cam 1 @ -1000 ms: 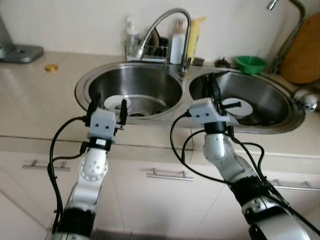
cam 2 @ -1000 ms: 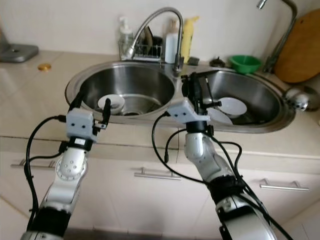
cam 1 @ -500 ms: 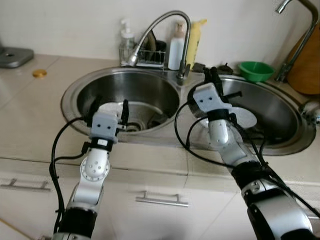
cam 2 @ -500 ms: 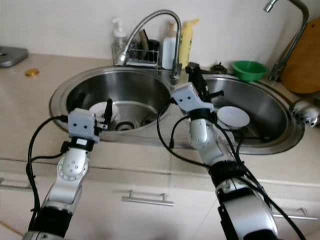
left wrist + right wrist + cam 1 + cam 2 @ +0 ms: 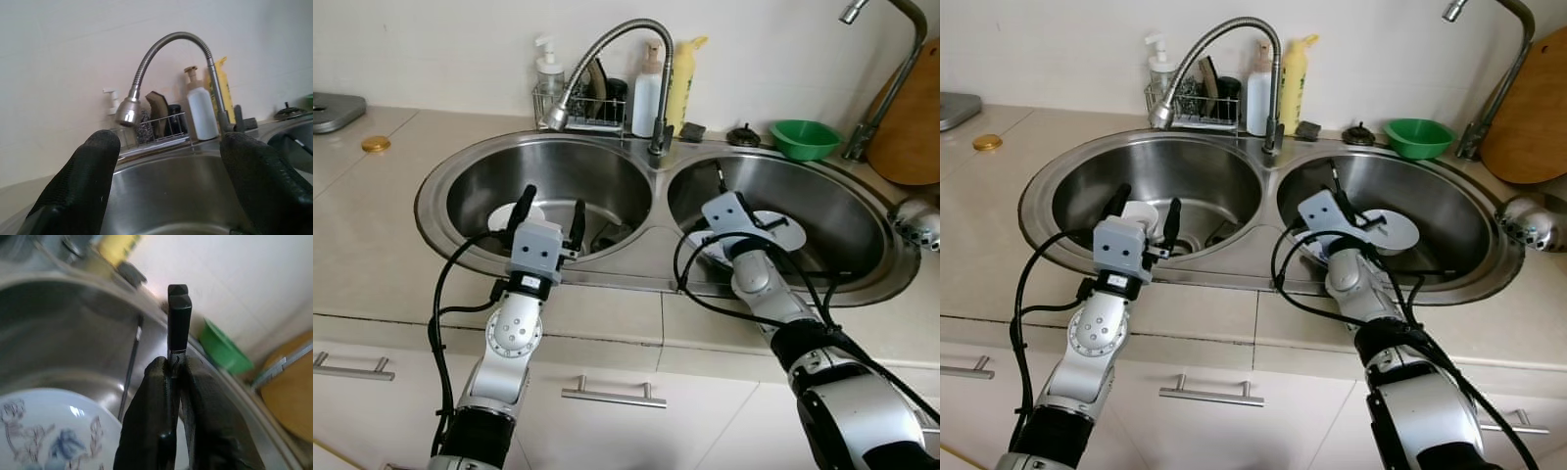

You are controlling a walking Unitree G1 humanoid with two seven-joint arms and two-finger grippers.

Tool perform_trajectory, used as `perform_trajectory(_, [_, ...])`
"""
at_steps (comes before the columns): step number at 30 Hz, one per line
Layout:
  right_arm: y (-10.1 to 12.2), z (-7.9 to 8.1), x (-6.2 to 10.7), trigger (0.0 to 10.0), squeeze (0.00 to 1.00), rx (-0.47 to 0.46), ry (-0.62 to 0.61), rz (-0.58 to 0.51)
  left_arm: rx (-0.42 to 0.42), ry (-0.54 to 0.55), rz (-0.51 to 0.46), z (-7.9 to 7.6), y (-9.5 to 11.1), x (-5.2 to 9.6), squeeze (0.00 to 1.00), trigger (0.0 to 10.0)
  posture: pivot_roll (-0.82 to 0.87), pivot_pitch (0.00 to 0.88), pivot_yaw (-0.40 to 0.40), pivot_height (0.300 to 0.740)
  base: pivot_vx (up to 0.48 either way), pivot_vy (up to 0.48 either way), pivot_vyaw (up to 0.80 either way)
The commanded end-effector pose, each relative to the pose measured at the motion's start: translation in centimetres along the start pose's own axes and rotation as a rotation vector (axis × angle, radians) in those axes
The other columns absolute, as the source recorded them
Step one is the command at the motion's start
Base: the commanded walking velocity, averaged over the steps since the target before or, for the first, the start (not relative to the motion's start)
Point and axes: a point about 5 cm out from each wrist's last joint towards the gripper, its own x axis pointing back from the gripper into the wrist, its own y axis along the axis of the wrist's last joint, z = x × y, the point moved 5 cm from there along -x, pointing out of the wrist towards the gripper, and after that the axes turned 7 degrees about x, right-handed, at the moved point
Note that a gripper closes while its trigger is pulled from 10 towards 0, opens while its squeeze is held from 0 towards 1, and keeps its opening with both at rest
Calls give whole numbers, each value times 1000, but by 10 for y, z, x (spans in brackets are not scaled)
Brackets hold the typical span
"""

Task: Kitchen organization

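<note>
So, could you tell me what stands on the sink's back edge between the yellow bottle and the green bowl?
In the left eye view, a small dark block and a dark round stopper-like piece sit between the yellow bottle and the green bowl.

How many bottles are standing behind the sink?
3: a clear pump bottle beside the wire rack, a white pump bottle by the tap's base, and a yellow squeeze bottle next to it. Others could be hidden behind them.
</note>
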Motion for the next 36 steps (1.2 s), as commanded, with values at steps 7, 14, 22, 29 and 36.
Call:
perform_trajectory(7, [-19,3,-1,10000,0,-62,62,123,2,-20,35,-4,-8,2,0,10000,95,0,-38,740,0,0,0])
perform_trajectory(14, [-14,3,0,10000,1000,-122,45,84,-2,-21,38,-4,-9,3,0,10000,97,0,-37,740,0,0,0])
perform_trajectory(22, [7,-8,0,10000,1000,-186,-29,-37,0,-23,34,-4,-8,2,0,10000,95,0,-34,740,0,0,0])
perform_trajectory(29, [45,-13,7,10000,1000,-413,-33,-222,-2,-25,38,-4,-9,3,0,10000,92,0,-33,740,0,0,0])
perform_trajectory(36, [41,-15,6,10000,1000,-712,-24,-163,-4,-27,43,-4,-10,3,0,10000,90,0,-31,740,0,0,0])
